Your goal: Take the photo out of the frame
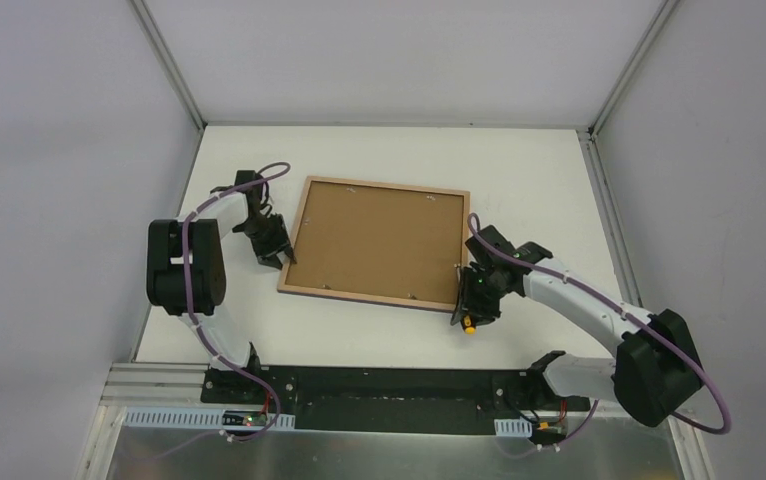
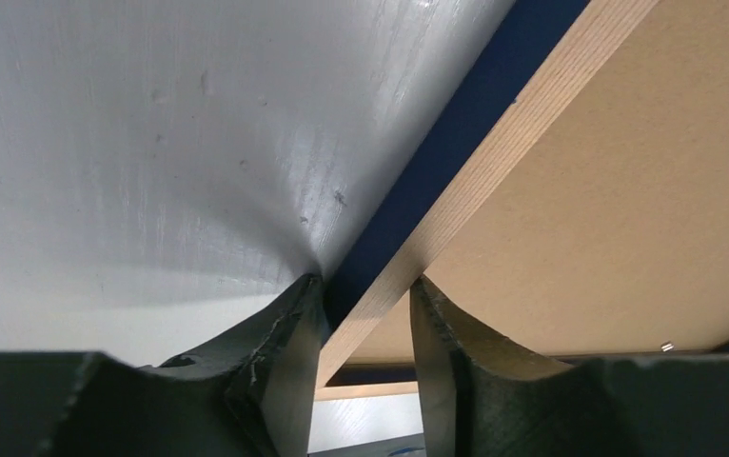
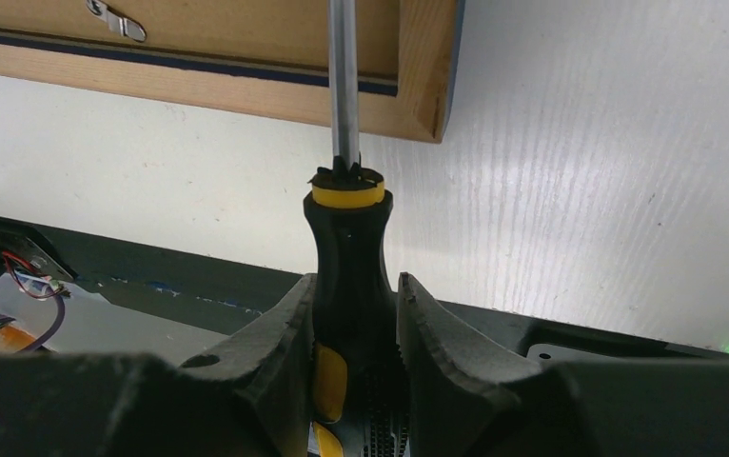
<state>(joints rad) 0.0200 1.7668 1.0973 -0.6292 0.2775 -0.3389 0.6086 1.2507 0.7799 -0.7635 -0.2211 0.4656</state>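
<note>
Beside the wood-rimmed frame, right pincer grips a screwdriver — black, yellow-collared.

The white table bears the frame, lying back-up, its brown backing board showing.

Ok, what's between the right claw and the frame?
A screwdriver: the right claw grips its black-and-yellow handle, and its steel shaft reaches over the frame's wooden rim, seen in the right wrist view.
</note>
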